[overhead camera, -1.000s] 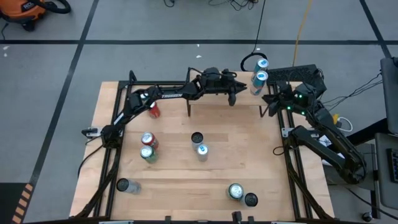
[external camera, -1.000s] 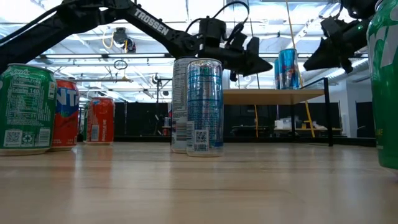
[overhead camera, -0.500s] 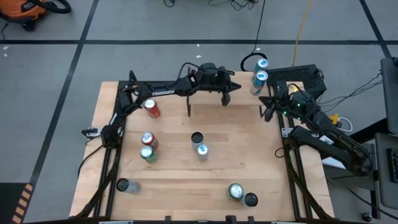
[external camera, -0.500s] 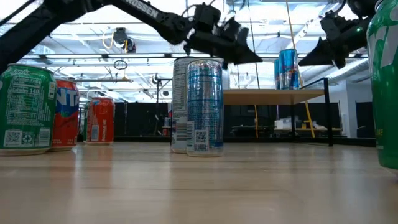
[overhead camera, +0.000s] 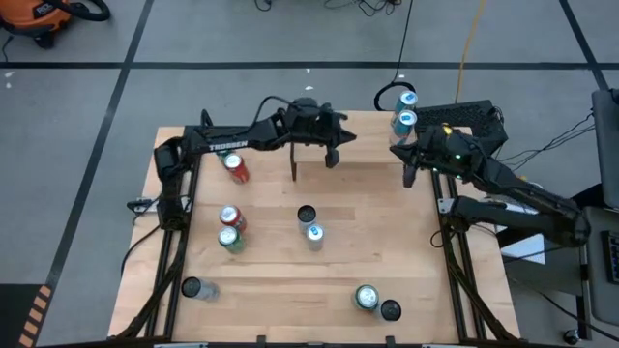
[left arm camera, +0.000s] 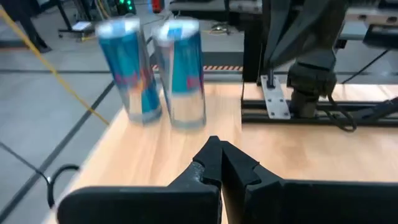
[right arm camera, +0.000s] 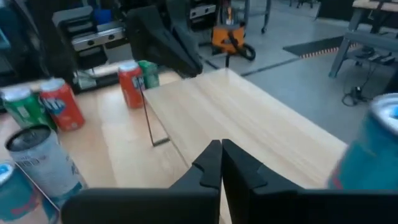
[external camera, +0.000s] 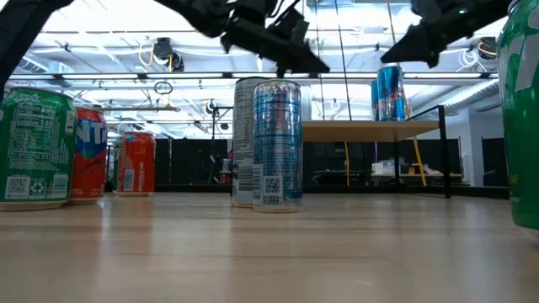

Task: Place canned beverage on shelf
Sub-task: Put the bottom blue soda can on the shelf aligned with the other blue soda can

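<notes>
Light was bright and even, coming from rows of ceiling lamps [external camera: 168, 59] that showed as glaring strips in the low view. From above, the table [overhead camera: 387, 251] was evenly lit, with only soft, short shadows beside the cans. In the low view the near green can [external camera: 34, 147] and the can at the right edge [external camera: 524, 118] bulged and looked soft, while the middle blue can [external camera: 276, 143] was sharp. The two blue cans [left arm camera: 155, 68] in the left wrist view were smeared by motion blur. In the right wrist view the near blue can [right arm camera: 373, 149] was out of focus, and the far cans were hazy.
</notes>
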Motion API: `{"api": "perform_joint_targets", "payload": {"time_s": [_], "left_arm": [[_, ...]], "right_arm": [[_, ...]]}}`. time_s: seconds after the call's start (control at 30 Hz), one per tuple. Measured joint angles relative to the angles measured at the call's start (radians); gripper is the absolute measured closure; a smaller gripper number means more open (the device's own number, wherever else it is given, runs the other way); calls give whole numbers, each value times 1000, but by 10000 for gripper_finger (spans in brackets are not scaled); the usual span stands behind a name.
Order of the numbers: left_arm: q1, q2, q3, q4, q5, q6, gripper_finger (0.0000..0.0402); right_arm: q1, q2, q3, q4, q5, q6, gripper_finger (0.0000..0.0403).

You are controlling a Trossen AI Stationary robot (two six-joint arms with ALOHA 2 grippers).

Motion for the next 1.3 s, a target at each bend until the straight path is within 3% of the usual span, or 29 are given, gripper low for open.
{"api": "perform_joint_targets", "payload": {"time_s": [0.17, 0.3, 0.5, 0.63, 0.73, 0.87, 1.3], "left_arm": [[0, -145, -272, 171, -116, -15, 402], [-10, -252, -422, 216, -130, -31, 402], [-31, -374, -632, 344, -187, -73, 402], [-36, -397, -751, 452, -208, -135, 402], [-44, -400, -798, 498, -210, -161, 402], [-69, -399, -827, 499, -279, -161, 402], [-108, -399, -828, 501, -324, -160, 402]], "right_arm": [[73, 137, 63, -11, 59, -12, 403], [94, 256, 181, -63, 106, -29, 403], [96, 486, 452, -284, 116, -73, 403], [90, 656, 663, -502, 203, -102, 403], [79, 767, 807, -675, 211, -114, 403], [78, 867, 896, -811, 221, -136, 403], [37, 947, 872, -966, 344, -157, 403]]}}
